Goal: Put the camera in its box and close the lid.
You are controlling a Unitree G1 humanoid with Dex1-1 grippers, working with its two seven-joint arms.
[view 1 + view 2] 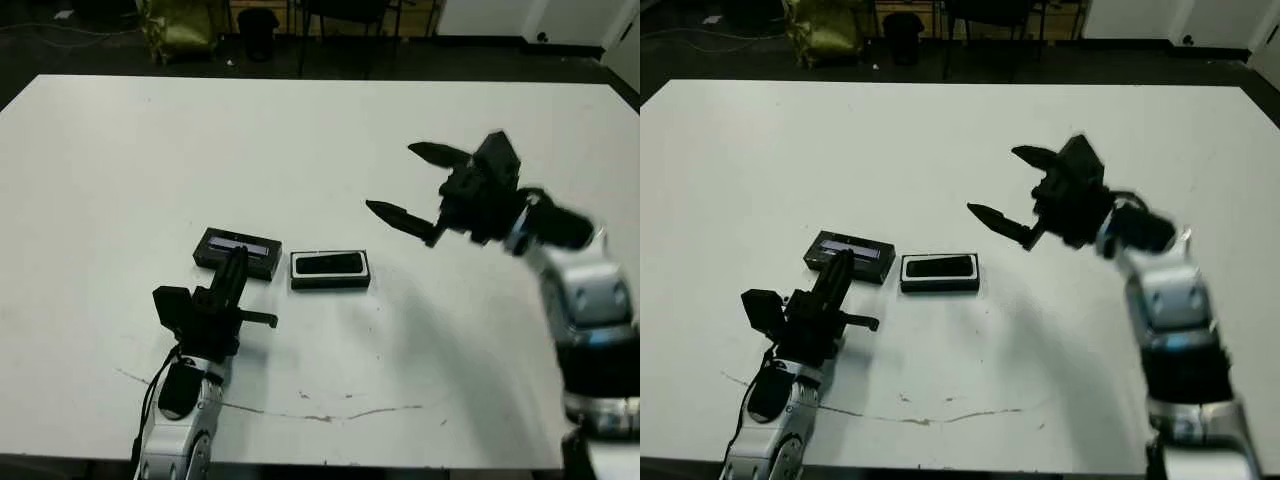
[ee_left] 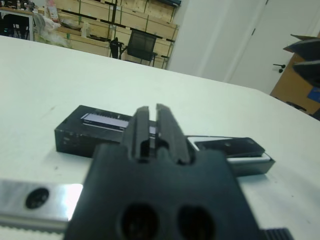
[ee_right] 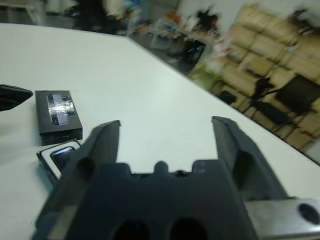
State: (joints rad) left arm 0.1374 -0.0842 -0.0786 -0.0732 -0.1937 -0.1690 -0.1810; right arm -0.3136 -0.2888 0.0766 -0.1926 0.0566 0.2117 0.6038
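The lid [image 1: 237,250], flat and black with a pale glossy strip, lies on the white table left of centre. Just to its right sits the box [image 1: 296,270], a white-lined tray with the black camera [image 1: 331,264] lying inside it. My left gripper [image 1: 238,257] is shut and holds nothing, its tips at the lid's near edge; the left wrist view shows its fingers [image 2: 142,127] pressed close together in front of the lid [image 2: 75,135]. My right gripper [image 1: 393,178] hangs open and empty above the table, to the right of and beyond the box. The right wrist view shows the lid [image 3: 57,117] and the box [image 3: 47,159] off to its left.
Beyond the table's far edge are a dark floor, chair legs and a yellow-green bag [image 1: 180,25]. A thin scratch line [image 1: 300,412] runs along the table near its front edge. Bare white tabletop [image 1: 150,140] surrounds the lid and box.
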